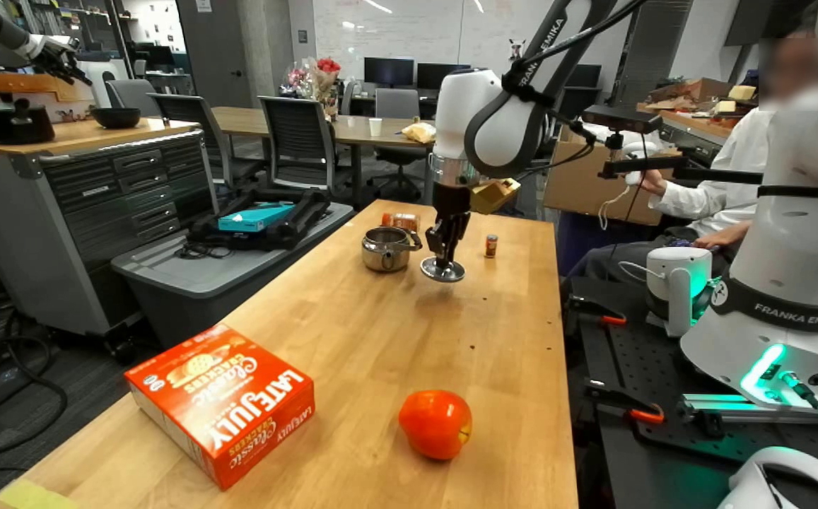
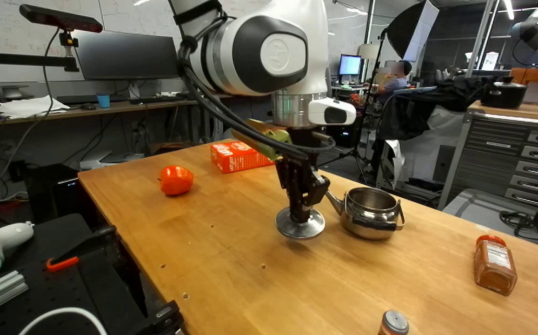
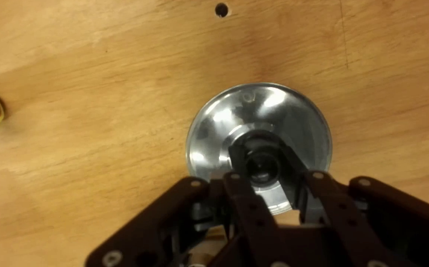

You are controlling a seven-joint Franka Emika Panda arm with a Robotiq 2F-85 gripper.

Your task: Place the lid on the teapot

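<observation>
The lid is a shiny round metal disc with a dark knob [image 1: 454, 274]. It also shows in an exterior view [image 2: 314, 226] and in the wrist view [image 3: 296, 115]. My gripper [image 1: 445, 257] points down and is shut on the lid's knob, which sits between the fingertips in the wrist view [image 3: 260, 163]. The lid hangs roughly level a little above the table. The silver teapot [image 1: 382, 254] stands upright and open-topped on the table beside the lid, apart from it. In an exterior view the teapot [image 2: 358, 211] has its spout towards the gripper and its dark handle folded down.
An orange-red cracker box [image 1: 225, 403] and a red-orange fruit [image 1: 437, 424] sit on the wooden table [image 2: 231, 274]. A spice bottle [image 2: 495, 265] lies on its side beyond the teapot. A small jar [image 1: 491, 246] stands near the table edge on the robot's side.
</observation>
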